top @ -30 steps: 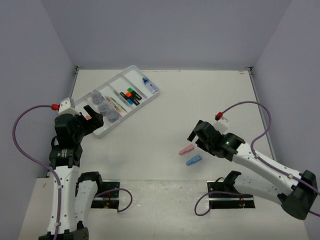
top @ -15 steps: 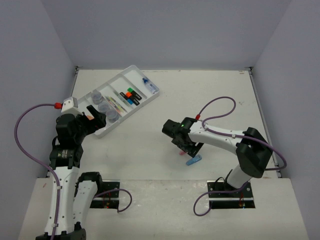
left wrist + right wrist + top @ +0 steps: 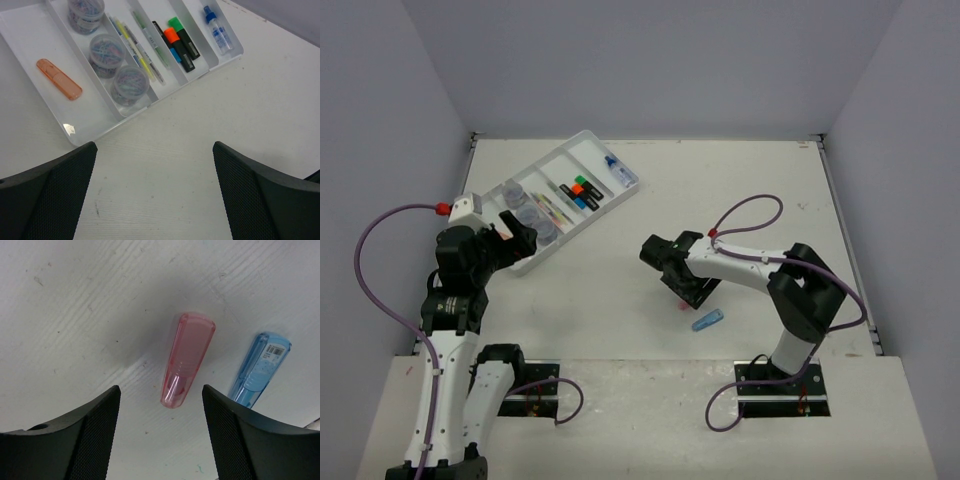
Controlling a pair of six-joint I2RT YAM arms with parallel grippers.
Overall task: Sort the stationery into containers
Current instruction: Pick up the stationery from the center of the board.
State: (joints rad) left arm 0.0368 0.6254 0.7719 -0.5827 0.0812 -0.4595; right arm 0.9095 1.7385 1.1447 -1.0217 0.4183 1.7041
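Observation:
On the table lie a pink oblong piece [image 3: 186,360] and, just to its right, a blue oblong piece [image 3: 257,370] [image 3: 707,320]. My right gripper [image 3: 161,435] [image 3: 686,290] hovers open just short of the pink piece's near end, holding nothing. The white compartment tray [image 3: 25,35] [image 3: 588,150] holds an orange oblong piece [image 3: 59,79], three clear jars [image 3: 106,49], thin pens [image 3: 137,47], highlighters [image 3: 177,42] and a blue-capped bottle [image 3: 216,31]. My left gripper [image 3: 155,200] [image 3: 512,232] is wide open over bare table by the tray's near corner.
Grey walls close the table on the left, back and right. The right arm's purple cable [image 3: 745,212] loops above its forearm. The tray sits at the back left, skewed to the table edges.
The right arm has swung left from the right side to over the pink piece, and its jaws have narrowed. The left arm has barely shifted.

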